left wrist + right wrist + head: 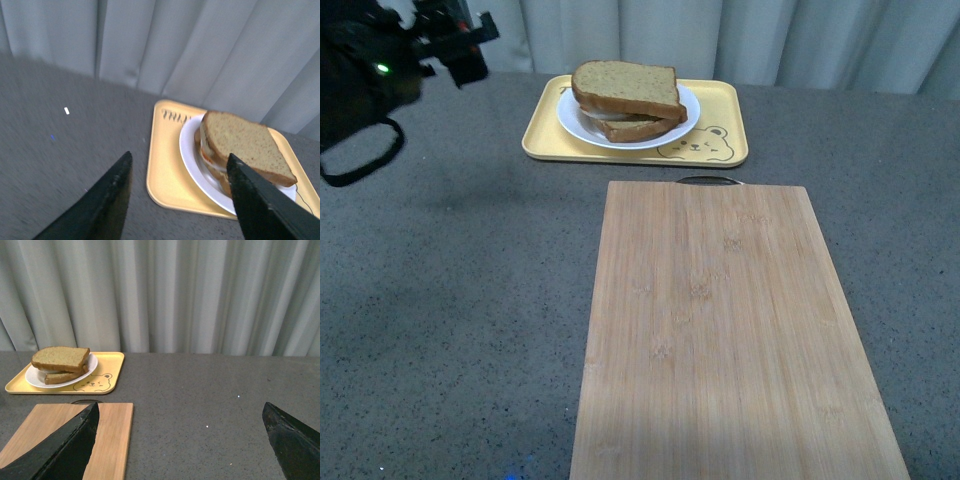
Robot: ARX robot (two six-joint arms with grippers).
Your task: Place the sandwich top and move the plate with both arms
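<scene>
The sandwich top (625, 88) is a tan speckled slice lying on the stack on the white plate (572, 122), with a second slice and a white layer under it. My left gripper (470, 48) hangs open above the table, left of the plate and apart from it. In the left wrist view its gripper (179, 156) frames the tray's near edge, with the sandwich top (240, 142) and plate (192, 162) just beyond. My right gripper (180, 405) is open over bare table, far from the sandwich top (61, 357) and plate (31, 378). The front view does not show it.
The plate sits on a yellow tray with a bear drawing (720, 140) at the back of the grey table. A large bamboo cutting board (720, 330) lies in front of the tray, reaching to the near edge. Grey curtains hang behind the table.
</scene>
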